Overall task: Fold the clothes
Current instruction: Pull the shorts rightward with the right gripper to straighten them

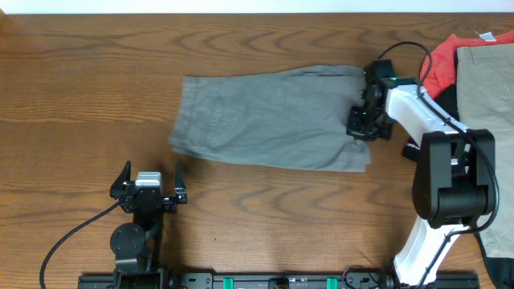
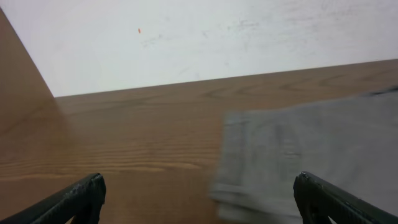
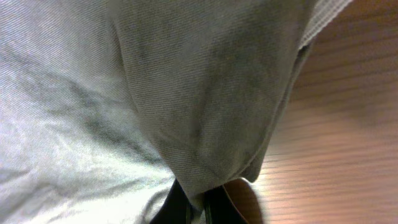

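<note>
Grey-olive shorts point(image 1: 269, 120) lie flat; our right gripper point(image 1: 363, 122) is clamped on their right edge, our left gripper point(image 1: 151, 175) spread wide, well apart.

Shorts point(image 1: 265, 120) on table point(image 1: 80, 96), right pincer point(image 1: 360, 128) on their right edge, clothes pile point(image 1: 482, 80) further right, left pincer point(image 1: 151, 175) before them.

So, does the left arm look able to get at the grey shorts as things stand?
Probably yes: the left hand is open, and only bare table lies between it and the nearest edge of the grey shorts.
</note>
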Available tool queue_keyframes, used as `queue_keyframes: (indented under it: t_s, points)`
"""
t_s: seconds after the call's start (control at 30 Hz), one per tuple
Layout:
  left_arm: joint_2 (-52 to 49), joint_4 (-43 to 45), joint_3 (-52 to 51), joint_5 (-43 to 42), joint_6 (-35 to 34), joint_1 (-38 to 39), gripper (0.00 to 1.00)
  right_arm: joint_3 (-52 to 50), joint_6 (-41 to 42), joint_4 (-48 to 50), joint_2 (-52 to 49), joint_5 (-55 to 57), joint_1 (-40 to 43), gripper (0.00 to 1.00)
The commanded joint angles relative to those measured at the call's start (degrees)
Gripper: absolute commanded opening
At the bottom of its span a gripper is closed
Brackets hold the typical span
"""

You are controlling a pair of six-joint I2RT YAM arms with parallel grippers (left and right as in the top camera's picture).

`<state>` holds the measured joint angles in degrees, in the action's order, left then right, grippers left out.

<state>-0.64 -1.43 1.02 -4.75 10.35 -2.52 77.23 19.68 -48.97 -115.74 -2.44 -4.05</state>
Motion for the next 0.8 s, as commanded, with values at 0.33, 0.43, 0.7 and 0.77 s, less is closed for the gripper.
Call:
queue_keyframes:
  t_s: [0.33, 0.43, 0.7, 0.77]
  points:
    - [0.0, -2.1, -0.8, -1.6, 0.1, -0.2, 0.98, 10.8, -6.7, -2.9, 0.4, 11.6, 4.9, 0.22]
    - [0.0, -2.1, -0.8, -1.6, 0.1, -0.2, 0.98, 15.2, -7.2, -5.6, 0.4, 10.0, 4.4, 0.93]
    - [0.0, -2.1, -0.8, -1.6, 0.1, -0.2, 0.98, 31.6, -6.9, -15.5, 0.4, 6.4, 1.8, 0.99]
    - [0.0, -2.1, -0.8, -1.6, 0.1, -0.2, 0.98, 34.2, -6.9, -16.3, 0.4, 0.8, 0.6, 0.99]
